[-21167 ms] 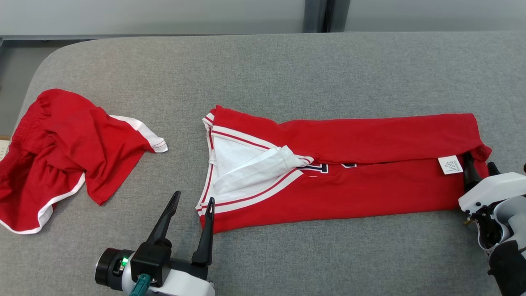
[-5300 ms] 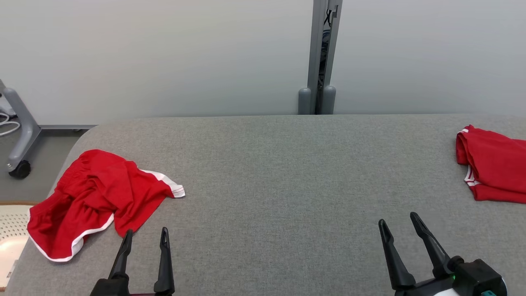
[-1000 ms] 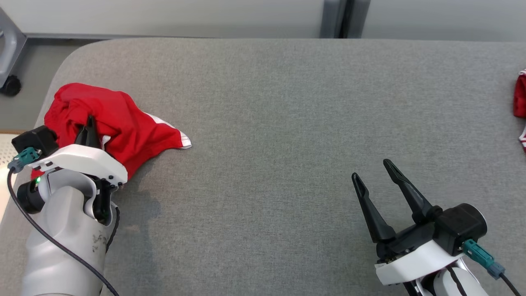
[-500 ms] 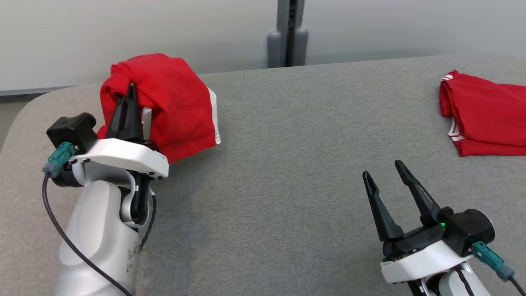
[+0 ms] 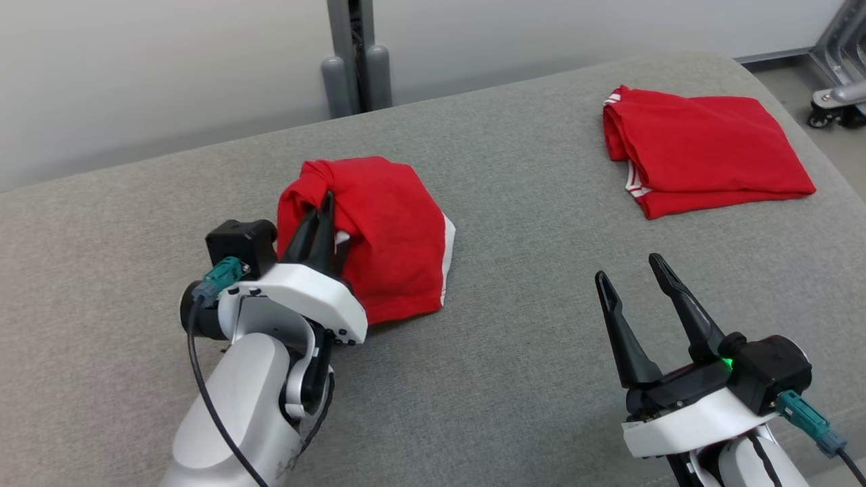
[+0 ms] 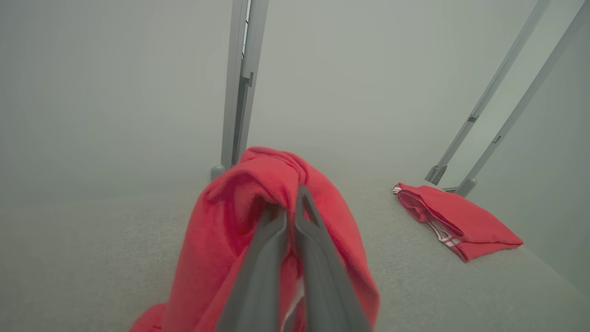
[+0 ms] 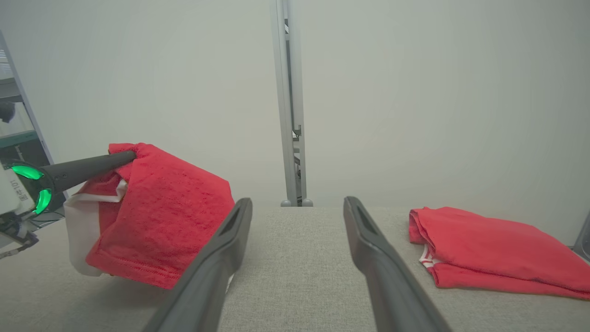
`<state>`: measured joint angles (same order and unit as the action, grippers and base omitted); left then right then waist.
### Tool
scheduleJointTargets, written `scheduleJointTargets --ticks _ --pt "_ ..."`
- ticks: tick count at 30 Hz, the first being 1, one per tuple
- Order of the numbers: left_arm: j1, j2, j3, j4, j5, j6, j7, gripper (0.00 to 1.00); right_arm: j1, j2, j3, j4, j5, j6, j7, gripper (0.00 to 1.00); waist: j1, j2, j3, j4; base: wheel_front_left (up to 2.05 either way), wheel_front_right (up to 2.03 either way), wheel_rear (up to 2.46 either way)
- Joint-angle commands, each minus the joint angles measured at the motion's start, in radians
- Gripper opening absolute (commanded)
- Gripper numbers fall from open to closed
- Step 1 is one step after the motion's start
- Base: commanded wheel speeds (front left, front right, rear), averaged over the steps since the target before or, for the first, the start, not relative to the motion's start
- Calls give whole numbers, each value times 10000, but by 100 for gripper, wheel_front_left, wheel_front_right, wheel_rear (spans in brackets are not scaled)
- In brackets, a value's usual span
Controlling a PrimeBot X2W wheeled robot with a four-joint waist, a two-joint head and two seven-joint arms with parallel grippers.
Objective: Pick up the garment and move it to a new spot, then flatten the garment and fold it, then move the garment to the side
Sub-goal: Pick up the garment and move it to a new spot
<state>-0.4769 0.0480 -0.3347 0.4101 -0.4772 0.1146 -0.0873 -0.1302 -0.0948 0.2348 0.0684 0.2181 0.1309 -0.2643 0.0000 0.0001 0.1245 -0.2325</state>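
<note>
1. Task item. The garment [image 5: 385,230], red with white trim, is off the counter [image 5: 528,297] and hangs bunched from my left tool [image 5: 327,203]. The tool's two fingers are pressed together on a fold near the top of the cloth. The fabric drapes over the fingertips and falls to the right of the tool. Its lower hem hangs close over the counter, and I cannot tell whether it touches.

2. Change. One second ago this tool pinched the garment while it lay crumpled on the surface. Half a second ago the garment was raised. It now hangs further along the counter, nearer my right tool [image 5: 628,267]. The head view has swung in the meantime, so most of the background shift is camera motion.

3. Meaning for the task. I judge the pick-up complete and the transfer to a new spot under way. Flattening, folding and moving aside remain.

4. Surroundings. My right tool is held well above the counter to the right of the left tool. Its fingers are spread wide and hold nothing, and it is well apart from the hanging cloth. A folded garment [image 5: 703,152], also red, lies flat beyond the right tool's fingertips and to their right. Bare counter lies between the two tools, and it is a likely set-down area.

5. Containers. No bin, tray or basket takes part here. The folded piece lies directly on the counter.
</note>
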Motion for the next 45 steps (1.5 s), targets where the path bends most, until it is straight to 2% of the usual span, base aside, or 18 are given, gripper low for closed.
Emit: scheduleJointTargets --ticks 1,8,9,10,11,16,20,27,34,39,45 --pt "23 55 -273 243 -236 76 -167 0 -114 12 33 -50 -3 -3 -8 100 0 -1 231 -394 0 0 0" --pt "-477 54 -1715 1317 -1205 -11 -802 0 -279 101 125 -39 34 -3 -8 100 0 -1 577 -796 0 0 0" --pt "-583 48 -1994 1420 -1374 -50 -996 38 -289 108 140 -26 28 -3 -8 100 0 -1 625 -827 0 0 0" --pt "-674 47 -2254 1524 -1521 -34 -1141 85 -304 109 139 -14 28 -3 -8 100 0 -1 673 -848 0 0 0" --pt "-760 46 -2542 1574 -1621 -68 -1281 100 -321 116 138 -1 17 -3 -8 100 0 -1 715 -853 0 0 0" --pt "-1028 50 -3318 1252 -2110 118 -1678 100 -269 115 -34 -38 -40 -3 -8 100 0 -1 734 -702 0 0 0" --pt "-700 60 -3353 900 -2009 194 -1749 100 -232 203 -223 -124 204 -3 -8 100 0 -1 565 -419 0 0 0" --pt "558 535 -2803 -566 -2146 432 -1774 100 -13 148 -222 -225 190 -3 -7 100 0 -1 86 395 0 0 0" --pt "2257 1189 -2069 -2589 -1625 729 -1773 100 440 100 -179 -114 194 -3 -8 100 0 -1 -457 1420 0 0 0" --pt "3295 1294 -1466 -2994 -1429 626 -1776 100 722 128 -238 -79 193 -3 -8 100 0 -1 -775 1893 0 0 0" --pt "4314 1346 -569 -3401 -166 869 -1777 100 1147 50 -435 -115 194 -3 -7 100 0 -1 -1246 2265 0 0 0"
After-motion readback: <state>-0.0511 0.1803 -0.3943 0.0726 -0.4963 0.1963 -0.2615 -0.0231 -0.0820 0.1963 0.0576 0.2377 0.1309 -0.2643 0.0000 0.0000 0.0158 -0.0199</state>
